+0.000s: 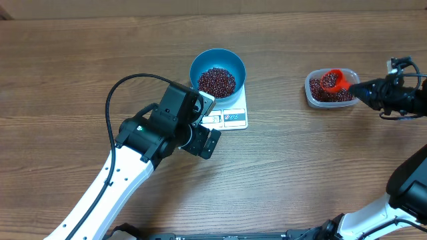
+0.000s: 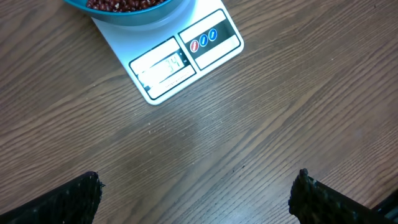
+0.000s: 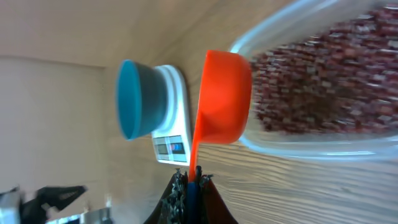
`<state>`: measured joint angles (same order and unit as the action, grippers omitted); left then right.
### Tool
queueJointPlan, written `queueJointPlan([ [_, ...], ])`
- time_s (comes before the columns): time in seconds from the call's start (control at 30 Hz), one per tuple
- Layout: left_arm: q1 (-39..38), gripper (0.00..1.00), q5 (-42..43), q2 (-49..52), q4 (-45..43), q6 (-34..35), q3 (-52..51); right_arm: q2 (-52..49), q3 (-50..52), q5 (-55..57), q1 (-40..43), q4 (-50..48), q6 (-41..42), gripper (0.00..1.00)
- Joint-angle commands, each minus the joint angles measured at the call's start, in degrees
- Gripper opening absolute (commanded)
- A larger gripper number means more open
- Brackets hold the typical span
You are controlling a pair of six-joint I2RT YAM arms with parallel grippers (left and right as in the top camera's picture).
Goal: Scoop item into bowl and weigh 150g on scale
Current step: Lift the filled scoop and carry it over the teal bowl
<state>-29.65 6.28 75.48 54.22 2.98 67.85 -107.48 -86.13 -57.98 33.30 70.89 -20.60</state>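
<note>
The blue bowl (image 1: 217, 73) stands on the white scale (image 1: 233, 117) and holds a heap of dark red beans (image 1: 217, 81). My left gripper (image 1: 205, 131) hovers just in front of the scale's display (image 2: 163, 67), open wide, with bare wood between its fingertips (image 2: 81, 198). To the right, my right gripper (image 1: 365, 90) is shut on the handle of an orange scoop (image 1: 331, 81). The scoop's cup (image 3: 224, 99) sits at the edge of the clear tub (image 3: 298, 146), over more beans (image 3: 323, 81). The right wrist view also shows the bowl (image 3: 134, 99) and the scale (image 3: 171, 140) beyond the scoop.
The clear tub (image 1: 309, 93) of beans lies at the right of the wooden table, well apart from the scale. My left arm (image 1: 133, 153) crosses the lower left of the table. A black cable (image 1: 117, 93) loops above it.
</note>
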Motion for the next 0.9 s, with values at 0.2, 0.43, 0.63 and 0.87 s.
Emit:
queueJointPlan([
  [0.2, -0.3, 1.00, 0.8, -0.2, -0.1, 0.0, 0.2, 1.1, 0.2, -10.8, -4.0, 0.6, -3.3, 0.04],
  [0.43, -0.3, 1.00, 0.8, -0.2, -0.1, 0.0, 0.2, 1.1, -3.5, -11.2, -14.3, -0.4, -3.3, 0.04],
  [0.63, -0.3, 0.99, 0.8, -0.2, -0.1, 0.0, 0.2, 1.1, -9.2, -10.8, -23.0, -4.4, 1.8, 0.04],
  [0.87, -0.3, 1.00, 0.8, -0.2, -0.1, 0.0, 0.2, 1.1, -14.2, 1.2, -33.3, -10.9, 10.2, 0.04],
])
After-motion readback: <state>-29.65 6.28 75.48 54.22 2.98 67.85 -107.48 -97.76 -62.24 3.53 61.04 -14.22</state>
